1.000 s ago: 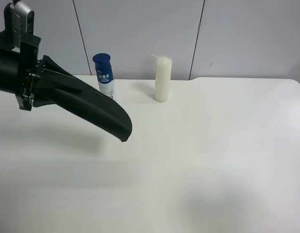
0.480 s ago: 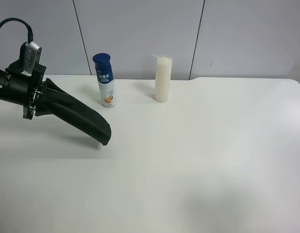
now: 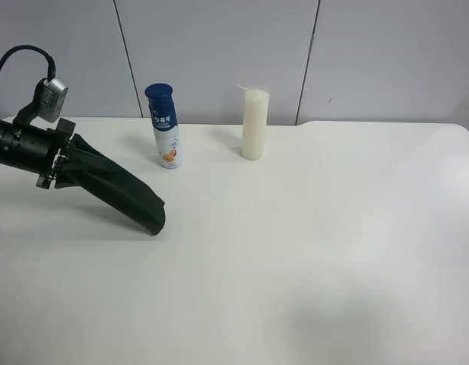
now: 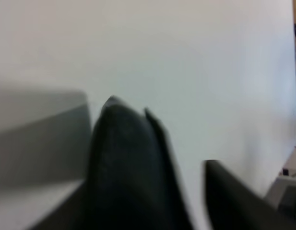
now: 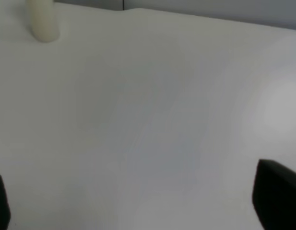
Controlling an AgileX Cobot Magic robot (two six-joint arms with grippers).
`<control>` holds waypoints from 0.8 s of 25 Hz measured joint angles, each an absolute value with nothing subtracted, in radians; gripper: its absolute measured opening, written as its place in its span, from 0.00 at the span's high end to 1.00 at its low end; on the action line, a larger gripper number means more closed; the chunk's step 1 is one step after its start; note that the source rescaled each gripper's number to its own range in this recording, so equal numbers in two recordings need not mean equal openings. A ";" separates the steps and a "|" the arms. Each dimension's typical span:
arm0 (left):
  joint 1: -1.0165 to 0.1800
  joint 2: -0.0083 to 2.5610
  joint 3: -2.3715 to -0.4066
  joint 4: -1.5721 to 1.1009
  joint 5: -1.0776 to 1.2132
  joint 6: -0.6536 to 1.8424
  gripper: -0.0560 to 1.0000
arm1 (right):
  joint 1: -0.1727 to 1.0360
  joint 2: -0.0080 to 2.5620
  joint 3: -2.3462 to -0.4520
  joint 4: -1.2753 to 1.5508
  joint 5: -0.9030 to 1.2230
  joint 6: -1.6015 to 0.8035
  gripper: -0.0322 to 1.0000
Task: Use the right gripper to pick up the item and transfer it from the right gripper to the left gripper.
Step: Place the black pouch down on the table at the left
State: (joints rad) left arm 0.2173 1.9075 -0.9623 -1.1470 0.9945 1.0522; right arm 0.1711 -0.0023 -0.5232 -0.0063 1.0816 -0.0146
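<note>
Fabric, dark and soft, hangs at the exterior high frame's left: the item (image 3: pixel 116 194) slopes down from the left gripper (image 3: pixel 55 161), clamped on its upper end, rounded tip at the white table (image 3: pixel 333 243). Behind stand a blue-capped bottle (image 3: pixel 165 126) and a waxy cylindrical candle (image 3: pixel 254 124). The left wrist view shows the pouch blurred against the white table. The right wrist view alone shows the right gripper (image 5: pixel 138 203), spread wide, holding nothing.
</note>
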 joint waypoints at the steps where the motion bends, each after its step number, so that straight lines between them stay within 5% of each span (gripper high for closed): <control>1: 0.217 1.908 -0.962 -1.147 0.977 1.038 0.49 | 0.171 -0.002 -0.523 -0.006 1.082 -0.015 0.00; 3: 0.217 1.908 -0.962 -1.147 0.933 1.003 0.16 | 0.171 -0.002 -0.523 -0.006 1.082 -0.015 0.00; 5: 0.217 1.908 -0.962 -1.147 0.915 0.988 0.05 | 0.171 -0.002 -0.523 -0.006 1.082 -0.015 0.00; 20: 0.217 1.885 -1.162 -0.887 0.880 0.925 0.01 | 0.171 -0.002 -0.523 -0.006 1.082 -0.015 0.00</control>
State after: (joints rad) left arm 0.2173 1.8852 -1.1618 -0.8866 0.8797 0.9254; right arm 0.1711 -0.0023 -0.5232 -0.0063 1.0816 -0.0146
